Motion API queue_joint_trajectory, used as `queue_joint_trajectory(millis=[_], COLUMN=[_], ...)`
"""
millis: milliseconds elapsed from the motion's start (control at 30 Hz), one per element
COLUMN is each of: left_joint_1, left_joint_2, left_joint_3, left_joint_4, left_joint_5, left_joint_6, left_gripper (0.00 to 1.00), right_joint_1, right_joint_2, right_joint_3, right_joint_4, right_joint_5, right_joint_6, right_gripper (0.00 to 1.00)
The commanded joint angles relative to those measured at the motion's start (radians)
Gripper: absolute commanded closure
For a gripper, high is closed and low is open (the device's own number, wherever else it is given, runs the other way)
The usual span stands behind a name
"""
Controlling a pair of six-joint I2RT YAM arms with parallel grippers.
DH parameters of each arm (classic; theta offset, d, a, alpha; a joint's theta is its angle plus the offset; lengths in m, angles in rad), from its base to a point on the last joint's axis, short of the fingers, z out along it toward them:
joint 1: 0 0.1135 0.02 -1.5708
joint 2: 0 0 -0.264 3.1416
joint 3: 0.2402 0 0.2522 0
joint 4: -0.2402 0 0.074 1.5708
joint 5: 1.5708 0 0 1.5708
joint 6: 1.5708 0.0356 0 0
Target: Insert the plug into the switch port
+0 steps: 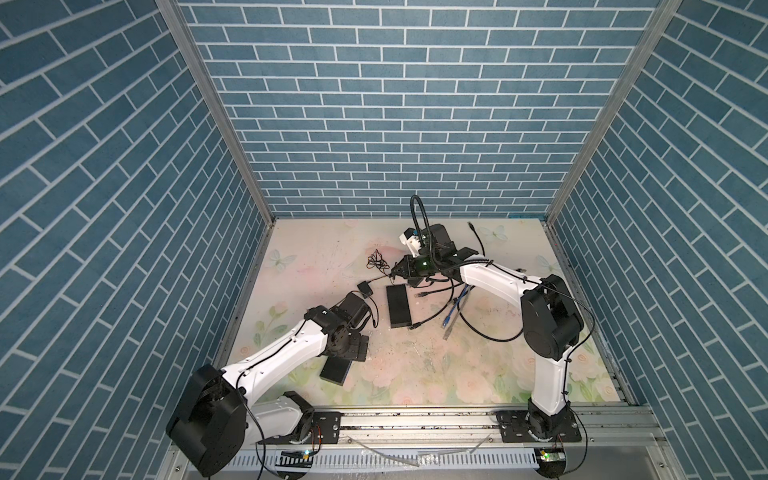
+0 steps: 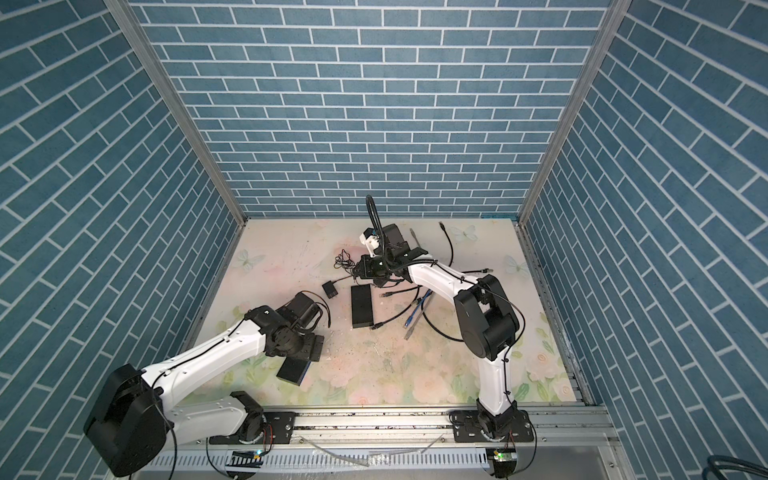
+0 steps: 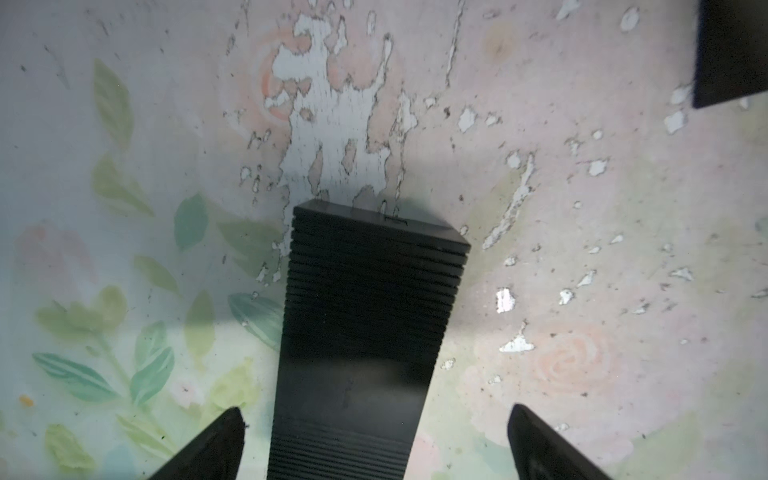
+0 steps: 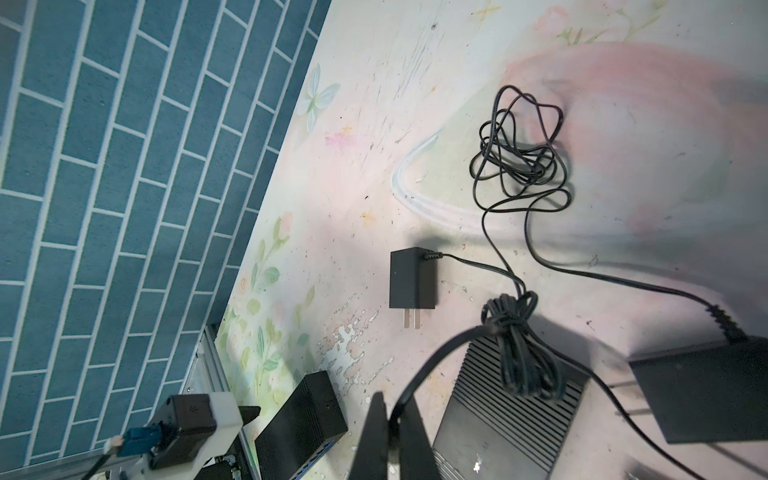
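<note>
my left claw (image 3: 376, 411) is released, fingers spread wide. the switch (image 3: 365, 311) lies lengthwise between them with a gap on either side. in both top views that switch sits on the near left part of the counter (image 1: 457, 374), sticking out from under my left wrist toward the front rail. a blue strip (image 2: 306, 372) shows along one of its sides.

my right claw (image 4: 392, 411) is clenched on a black cable (image 4: 436, 353). the cable arcs away from my fingertips above a second black box (image 1: 399, 306) with a ribbed top. that box lies near the middle of the counter, well apart from the switch, and a bundled coil of cord (image 4: 515, 353) hangs in the air by my right fingertips.

i cannot tell which plug ends the cable i hold. one loose plug (image 1: 419, 296) lies just beside the second box, on its right in a top view.

a power adapter (image 4: 411, 278) lies flat with its two prongs out, and its thin cord runs to a loose tangle (image 4: 519, 153) farther back. more cables, one of them a blue cable (image 1: 453, 311), lie crossed under my right forearm.
</note>
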Motion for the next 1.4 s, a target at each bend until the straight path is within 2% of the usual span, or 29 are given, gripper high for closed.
queue_joint_trajectory(millis=[0,133,467,700,900,1000,1100,1200,1367], left_joint_1=[-0.008,-0.008,-0.007,-0.007,-0.007,-0.007,-0.008,-0.008,-0.008], left_joint_2=[-0.05,-0.064,0.074,0.121,0.228,0.255,0.256,0.248,0.201], left_joint_3=[-0.039,-0.047,-0.086,-0.079,-0.071,-0.064,-0.065,-0.074,-0.079], left_joint_4=[0.037,0.04,0.107,0.11,0.12,0.125,0.134,0.154,0.212], left_joint_5=[-0.052,-0.081,-0.041,-0.039,-0.003,0.004,0.003,-0.002,-0.033], left_joint_6=[-0.019,-0.015,-0.035,-0.026,-0.035,-0.034,-0.035,-0.035,-0.03], left_gripper=[0.0,0.0,0.01,0.07,0.16,0.26,0.41,0.5,0.54], right_joint_1=[-0.003,-0.002,-0.002,-0.004,-0.002,-0.002,-0.003,-0.003,-0.003], right_joint_2=[-0.006,-0.012,-0.01,-0.003,-0.004,-0.006,-0.007,-0.01,-0.017], right_joint_3=[-0.029,-0.038,-0.04,-0.038,-0.041,-0.042,-0.043,-0.044,-0.051], right_joint_4=[0.041,0.057,0.073,0.084,0.083,0.081,0.079,0.08,0.081], right_joint_5=[-0.037,-0.039,-0.051,-0.051,-0.053,-0.053,-0.051,-0.048,-0.043], right_joint_6=[0.011,0.019,0.035,0.044,0.044,0.041,0.039,0.039,0.035], right_gripper=[1.0,1.0,1.0,1.0,1.0,1.0,1.0,1.0,1.0])
